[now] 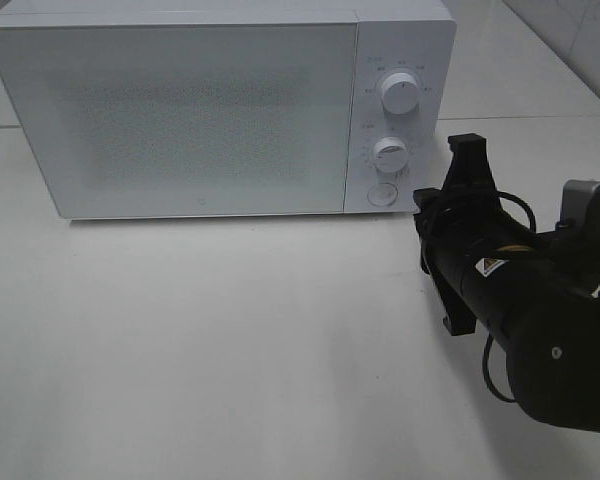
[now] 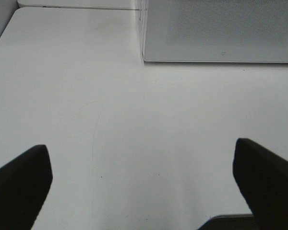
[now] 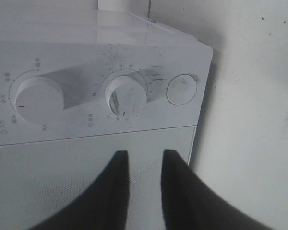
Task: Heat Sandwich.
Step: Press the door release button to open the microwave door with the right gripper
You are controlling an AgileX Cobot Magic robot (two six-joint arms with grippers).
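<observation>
- Black tube-shaped right arm (image 1: 545,330) is filling the lower right corner of the high view, closest to the lens, and is pointing towards the control side of the oven.
- White flat table (image 1: 230,350) is carrying everything and is showing a wide bare area in front.
- White box-shaped microwave oven (image 1: 180,15) is standing at the far side of the table, with its front facing the arms.
- Its large grey-white door (image 1: 180,120) with a dotted window is sitting closed, flush with the front.
- Right gripper (image 3: 144,154) is hovering just before the lower right corner of the oven front. Its two dark fingers (image 3: 116,191) are standing only narrowly apart and are gripping nothing. Whether they are touching the oven, I cannot tell.
- Left gripper (image 2: 141,146) is hanging above bare table, apart from the left front corner of the oven. Its dark fingers (image 2: 24,184) are spread wide and are holding nothing.
- White round upper knob (image 1: 398,93) is sitting on the panel right of the door and is showing a red mark in the right wrist view.
- White round lower knob (image 1: 390,153) is sitting just beneath it.
- Small flat round white button (image 1: 382,194) is sitting just below the lower knob, nearest to the right gripper.
- Sandwich is not showing in any view. Through the closed dotted door I cannot tell whether it is lying inside.
</observation>
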